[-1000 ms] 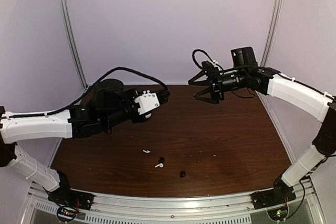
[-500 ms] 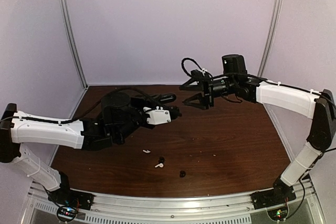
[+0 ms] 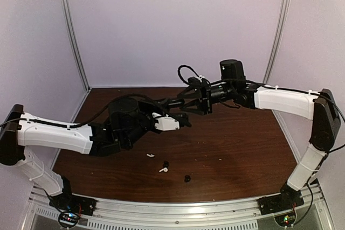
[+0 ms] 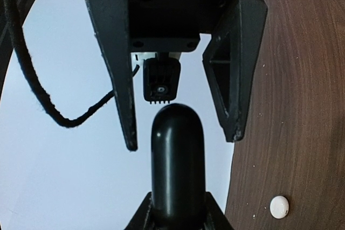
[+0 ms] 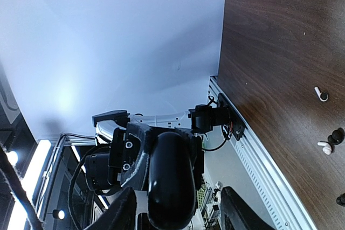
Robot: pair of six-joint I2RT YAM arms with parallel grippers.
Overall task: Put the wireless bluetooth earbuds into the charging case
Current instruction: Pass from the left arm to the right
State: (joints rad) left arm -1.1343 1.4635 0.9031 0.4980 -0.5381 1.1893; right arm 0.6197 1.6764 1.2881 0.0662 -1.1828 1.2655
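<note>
I am seeing left gripper (image 4: 178,215) pinching glossy black oval charging case (image 4: 177,154) | its long axis is pointing into spread right gripper (image 4: 181,139).

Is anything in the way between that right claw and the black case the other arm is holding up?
Nothing visible. The left gripper holds the charging case up by one end. The right gripper is open and appears to have a finger on each side of the case's free end, with only air between.
</note>
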